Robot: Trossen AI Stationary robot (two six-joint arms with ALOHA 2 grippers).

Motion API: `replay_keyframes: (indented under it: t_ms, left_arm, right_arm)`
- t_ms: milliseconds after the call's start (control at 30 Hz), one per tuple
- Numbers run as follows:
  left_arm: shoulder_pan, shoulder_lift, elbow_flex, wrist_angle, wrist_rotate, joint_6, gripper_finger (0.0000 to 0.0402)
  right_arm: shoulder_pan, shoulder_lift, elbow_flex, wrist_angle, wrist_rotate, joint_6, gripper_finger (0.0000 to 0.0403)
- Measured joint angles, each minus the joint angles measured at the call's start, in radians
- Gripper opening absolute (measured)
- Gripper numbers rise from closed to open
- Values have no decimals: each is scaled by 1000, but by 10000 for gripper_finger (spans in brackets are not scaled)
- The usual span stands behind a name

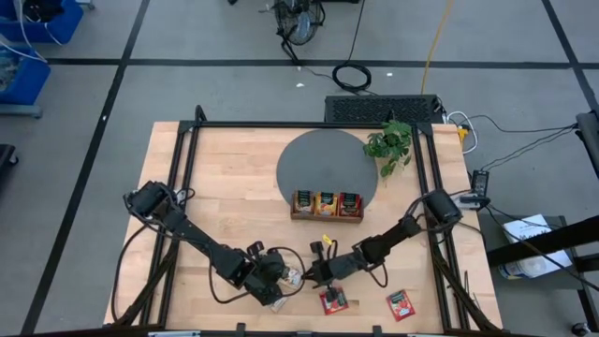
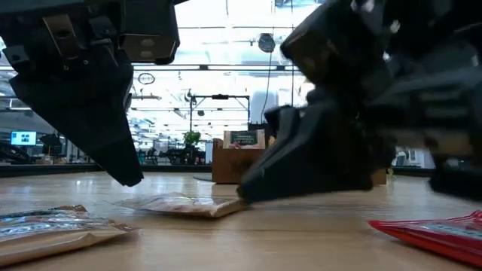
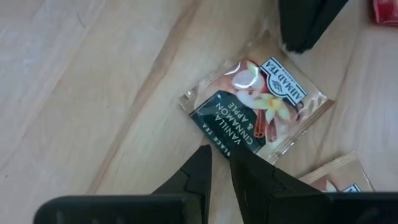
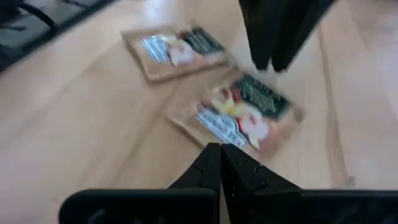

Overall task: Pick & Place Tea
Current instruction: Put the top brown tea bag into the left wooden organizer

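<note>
Both grippers low over a beige sachet, front of table.
High view: your left gripper [image 1: 281, 284] and right gripper [image 1: 314, 273] sit close w/ the beige sachet [image 1: 294, 277] between; two red sachets [image 1: 334, 300] lie nearby, wooden tray [image 1: 327, 205] further back on grey mat [image 1: 309, 164]. Low view: sachet flat on wood, fingertips just above. Left wrist: jaws a sliver apart, holding nothing, sachet just ahead. Right wrist: jaws together, second beige sachet [image 4: 176, 50] beyond.
</note>
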Motion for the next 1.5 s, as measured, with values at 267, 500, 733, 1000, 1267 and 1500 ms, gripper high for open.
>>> replay_keyframes:
  t_ms: [267, 500, 733, 1000, 1267, 1500]
  left_arm:
    - [0, 0, 0, -30, -11, -3, 63]
    - [2, -26, -2, -74, 31, -11, 63]
    - [-65, -64, 0, -43, 35, -29, 63]
    - [-77, -16, 0, 127, 55, 12, 62]
    - [-24, 33, 0, 50, 73, -32, 62]
    - [10, 48, -3, -19, 24, -49, 62]
  right_arm:
    - [-35, 51, 2, 7, -27, 58, 0]
    - [-9, 29, 1, -1, 57, -4, 0]
    - [46, -39, 5, 73, 80, -102, 0]
    - [-2, -17, 67, 74, -76, -111, 0]
    - [-62, 56, 110, -2, -150, -64, 0]
    - [-75, 120, 134, 0, -184, 17, 0]
